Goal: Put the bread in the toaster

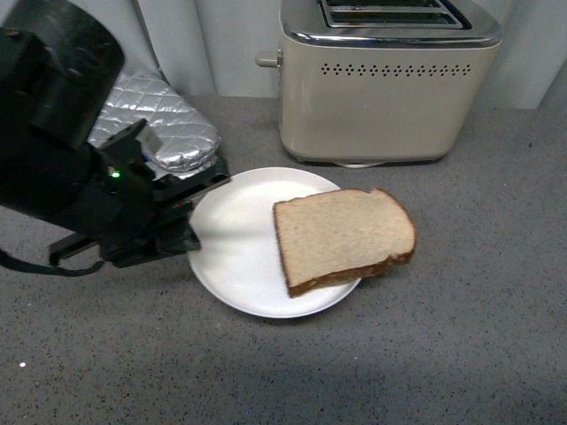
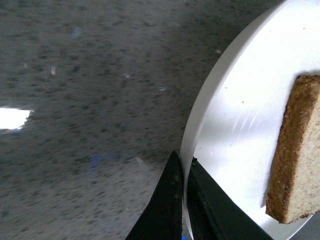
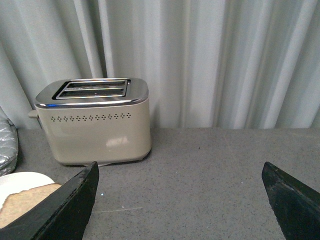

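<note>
A slice of tan bread (image 1: 344,237) with a dark crust lies on the right side of a white plate (image 1: 230,239), overhanging its rim. My left gripper (image 1: 190,232) is shut on the plate's left rim; the left wrist view shows its fingers (image 2: 172,200) pinching the rim (image 2: 200,115) with the bread (image 2: 295,160) across the plate. The cream toaster (image 1: 385,80) with chrome top stands behind the plate, slots empty. My right gripper (image 3: 182,200) is open and wide, above the counter to the toaster's (image 3: 95,122) right, out of the front view.
A silver quilted oven mitt (image 1: 159,124) lies at the back left beside the toaster. The grey speckled counter (image 1: 443,354) runs to a pale curtain (image 3: 225,60) at the back. The plate edge and bread (image 3: 25,202) show in the right wrist view.
</note>
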`<state>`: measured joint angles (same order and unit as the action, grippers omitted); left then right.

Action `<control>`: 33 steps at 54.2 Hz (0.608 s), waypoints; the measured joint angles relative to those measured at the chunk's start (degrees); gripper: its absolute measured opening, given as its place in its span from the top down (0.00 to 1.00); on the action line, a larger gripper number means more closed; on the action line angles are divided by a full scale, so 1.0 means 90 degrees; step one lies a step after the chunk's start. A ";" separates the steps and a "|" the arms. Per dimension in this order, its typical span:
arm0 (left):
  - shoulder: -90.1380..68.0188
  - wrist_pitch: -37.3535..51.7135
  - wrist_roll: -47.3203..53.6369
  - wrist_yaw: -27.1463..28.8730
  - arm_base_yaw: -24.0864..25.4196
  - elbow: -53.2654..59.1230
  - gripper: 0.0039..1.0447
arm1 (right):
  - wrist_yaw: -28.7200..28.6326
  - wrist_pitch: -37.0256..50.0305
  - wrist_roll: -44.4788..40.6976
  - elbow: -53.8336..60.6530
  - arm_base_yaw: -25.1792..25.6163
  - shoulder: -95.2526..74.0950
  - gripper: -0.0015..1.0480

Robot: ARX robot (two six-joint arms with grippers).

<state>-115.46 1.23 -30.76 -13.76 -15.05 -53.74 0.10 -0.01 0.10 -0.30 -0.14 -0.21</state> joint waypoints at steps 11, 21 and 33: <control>-0.0685 -0.0029 -0.0444 -0.0102 -0.0755 -0.0823 0.97 | 0.0000 0.0000 0.0002 0.0000 0.0000 0.0000 0.09; -0.1345 -0.0347 -0.0522 -0.0168 -0.1275 -0.1591 0.97 | 0.0000 0.0000 0.0000 0.0000 0.0000 0.0000 0.09; -0.1668 -0.0607 -0.0629 -0.0080 -0.1382 -0.2103 0.93 | 0.0000 0.0000 0.0002 0.0000 0.0000 0.0000 0.09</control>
<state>-130.47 -4.23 -36.42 -14.48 -27.49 -72.66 0.10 -0.01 0.12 -0.30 -0.14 -0.21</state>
